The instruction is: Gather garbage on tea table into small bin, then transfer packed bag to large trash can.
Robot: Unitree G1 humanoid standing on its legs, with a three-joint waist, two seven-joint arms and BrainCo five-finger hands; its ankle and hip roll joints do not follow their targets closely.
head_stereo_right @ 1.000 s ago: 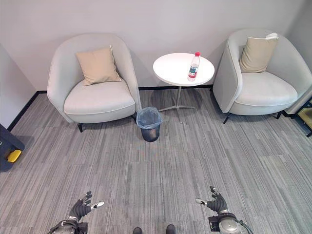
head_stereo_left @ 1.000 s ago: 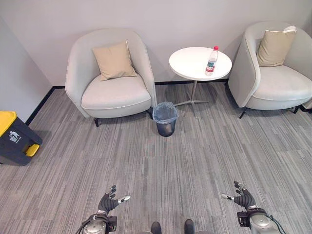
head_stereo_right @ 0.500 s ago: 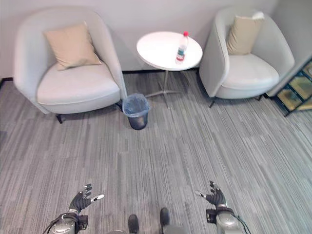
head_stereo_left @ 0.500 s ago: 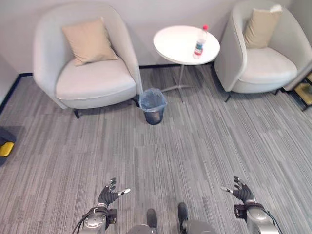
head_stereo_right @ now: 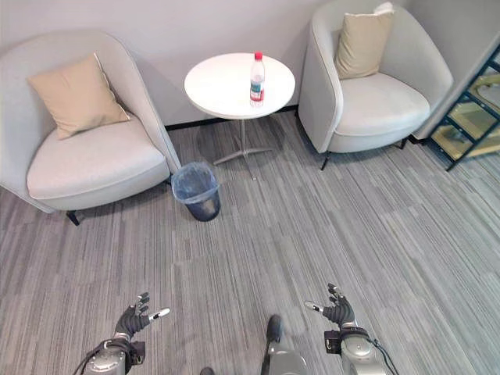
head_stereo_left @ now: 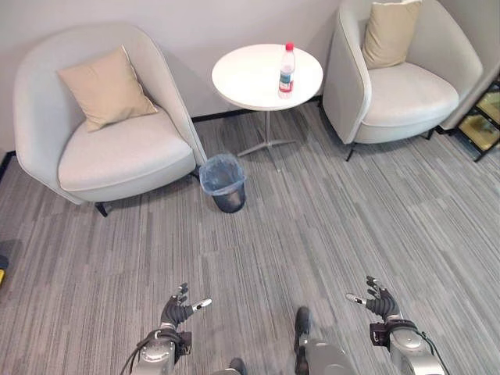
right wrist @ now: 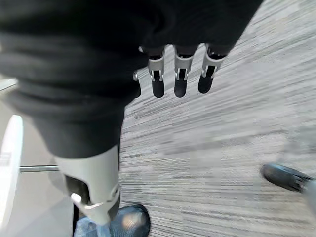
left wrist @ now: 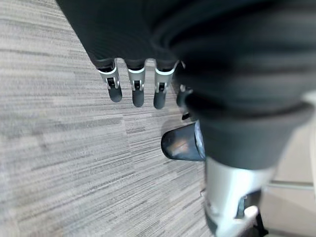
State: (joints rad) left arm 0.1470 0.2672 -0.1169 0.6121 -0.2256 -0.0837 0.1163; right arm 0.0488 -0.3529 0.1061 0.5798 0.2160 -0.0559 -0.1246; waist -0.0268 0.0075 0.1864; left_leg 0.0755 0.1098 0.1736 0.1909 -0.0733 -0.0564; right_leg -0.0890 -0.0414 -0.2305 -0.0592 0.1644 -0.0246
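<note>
The two eye views look down from high up, from spots close together. Both show the same floor (head_stereo_left: pixel 312 226), the white table (head_stereo_left: pixel 250 78) far off, and two chairs. Each wrist view looks along its own hand from very close, down at that same floor.

Left hand (head_stereo_left: pixel 178 309): low at the robot's left side, fingers straight and loosely spread, thumb sticking out toward the right hand, holding nothing.
Right hand (head_stereo_left: pixel 378 303): low at the right side, level with the left hand and well apart from it, fingers straight, thumb pointing inward, holding nothing.
Wrists: dark ribbed covers on both, silver-grey forearms behind them.
</note>
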